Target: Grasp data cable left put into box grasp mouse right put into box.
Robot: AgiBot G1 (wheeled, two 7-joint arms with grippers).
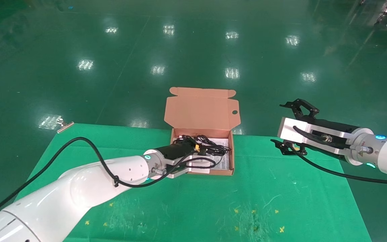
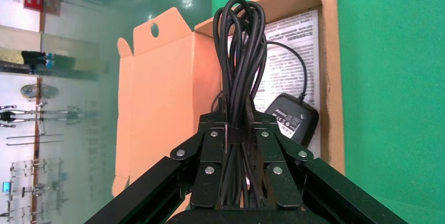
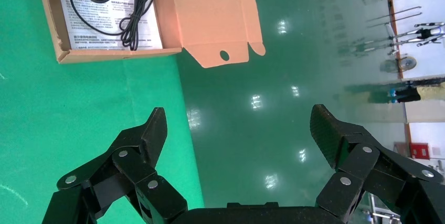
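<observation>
Green cloth covers the bench point(image 1: 267, 201), and small yellow marks point(image 1: 255, 218) dot its near part. From the near left, the white left arm reaches forward and right across the cloth to the box point(image 1: 232, 158), which stands at the far middle of the bench. The left gripper point(image 1: 193, 148) is over the near-left part of the box, and in the left wrist view its fingers point(image 2: 210, 156) are clamped on the data cable point(image 2: 241, 61), a bundle of black loops that sticks out past the fingertips above the box's interior. Below that bundle, the mouse point(image 2: 292, 117) lies inside the box on the white printed sheet point(image 2: 294, 56), underside up with a label showing, and its thin cord point(image 2: 303, 72) curves away over the sheet. In the right wrist view more of that cord point(image 3: 137, 11) lies in a loose tangle on the sheet. The lid flap point(image 1: 202, 109) stands up at the far side of the box, and a round hole point(image 1: 234, 112) is at its right edge. The right gripper point(image 1: 287, 126) hangs well to the right of the box, over the far right edge of the bench; its fingers point(image 3: 147, 140) are spread wide and hold nothing. Beyond the bench lies the glossy green floor point(image 1: 193, 43).
</observation>
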